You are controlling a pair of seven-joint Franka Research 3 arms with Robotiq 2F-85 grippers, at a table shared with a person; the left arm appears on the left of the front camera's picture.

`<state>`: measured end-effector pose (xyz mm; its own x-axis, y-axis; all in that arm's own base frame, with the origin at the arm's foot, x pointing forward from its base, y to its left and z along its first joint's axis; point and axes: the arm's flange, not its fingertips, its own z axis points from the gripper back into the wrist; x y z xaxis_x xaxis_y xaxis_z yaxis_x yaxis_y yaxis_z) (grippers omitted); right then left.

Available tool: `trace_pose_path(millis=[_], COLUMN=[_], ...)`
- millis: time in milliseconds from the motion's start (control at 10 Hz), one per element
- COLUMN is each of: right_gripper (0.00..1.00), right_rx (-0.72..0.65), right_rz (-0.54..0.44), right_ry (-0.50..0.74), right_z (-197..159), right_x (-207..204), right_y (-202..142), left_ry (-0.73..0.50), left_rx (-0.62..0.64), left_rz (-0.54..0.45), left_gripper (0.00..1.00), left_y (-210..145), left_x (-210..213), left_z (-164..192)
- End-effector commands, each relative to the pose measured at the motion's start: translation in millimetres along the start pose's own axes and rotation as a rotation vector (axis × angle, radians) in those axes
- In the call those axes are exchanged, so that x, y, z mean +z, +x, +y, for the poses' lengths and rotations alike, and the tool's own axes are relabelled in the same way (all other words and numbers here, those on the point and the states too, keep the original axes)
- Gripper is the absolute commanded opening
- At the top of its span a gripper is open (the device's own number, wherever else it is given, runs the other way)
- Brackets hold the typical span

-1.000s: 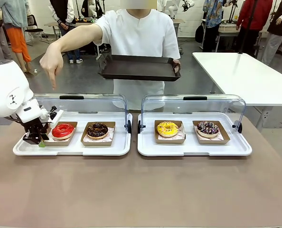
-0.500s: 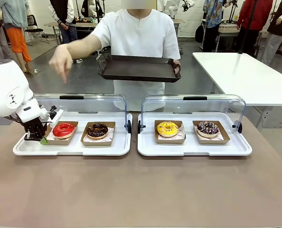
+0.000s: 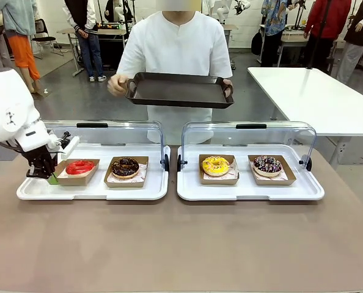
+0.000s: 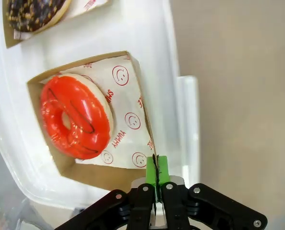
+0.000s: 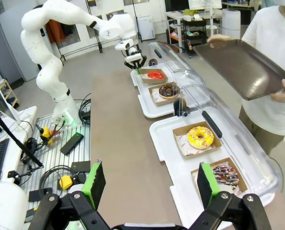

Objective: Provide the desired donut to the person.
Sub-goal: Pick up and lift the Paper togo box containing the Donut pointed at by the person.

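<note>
Well, from the front the left gripper [image 3: 46,176] is clamped on the cardboard box [image 3: 74,180] under the red donut [image 3: 79,166] at the white tray's [image 3: 96,192] left end. The person [image 3: 178,49] holds out an empty dark tray [image 3: 178,90], so delivery looks barely begun. The left wrist view shows the green pads [image 4: 163,170] pinched on the box rim, and the right wrist view shows the right gripper [image 5: 149,184] spread wide.

Red-glazed donut [image 3: 79,166] sits in its cardboard tray [image 3: 64,178], leftmost of 4; person [image 3: 178,49] in white holds a dark serving tray [image 3: 180,89] with 2 hands.

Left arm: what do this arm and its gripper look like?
The left arm is glossy white, with thick rounded segments and a small dark marking near the wrist. The left gripper is black, with two jointed fingers tipped by bright green pads.
</note>
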<state>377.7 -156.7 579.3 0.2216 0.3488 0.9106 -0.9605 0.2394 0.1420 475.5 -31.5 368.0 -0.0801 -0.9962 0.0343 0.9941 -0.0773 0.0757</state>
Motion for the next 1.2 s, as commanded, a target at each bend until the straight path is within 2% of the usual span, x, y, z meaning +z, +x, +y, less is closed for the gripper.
trace_pose_path(millis=[0,200,600,1100], right_gripper=[1.0,1.0,1.0,1.0], right_rx=[0.002,0.002,0.002,0.002], right_rz=[-0.009,-0.009,-0.009,-0.009], right_ry=[0.004,0.004,0.004,0.004], right_z=[0,0,0,0], right_x=[1,1,1,1], right_y=[1,1,1,1], left_ry=[-0.069,-0.08,-0.009,0.016], left_rx=[0.021,0.018,0.033,0.014], left_rz=[0.031,0.034,0.021,-0.003], left_gripper=[0.0,0.0,0.0,0.0], left_y=[7,13,30,33], left_x=[57,113,212,230], left_z=[-24,-42,-44,-48])
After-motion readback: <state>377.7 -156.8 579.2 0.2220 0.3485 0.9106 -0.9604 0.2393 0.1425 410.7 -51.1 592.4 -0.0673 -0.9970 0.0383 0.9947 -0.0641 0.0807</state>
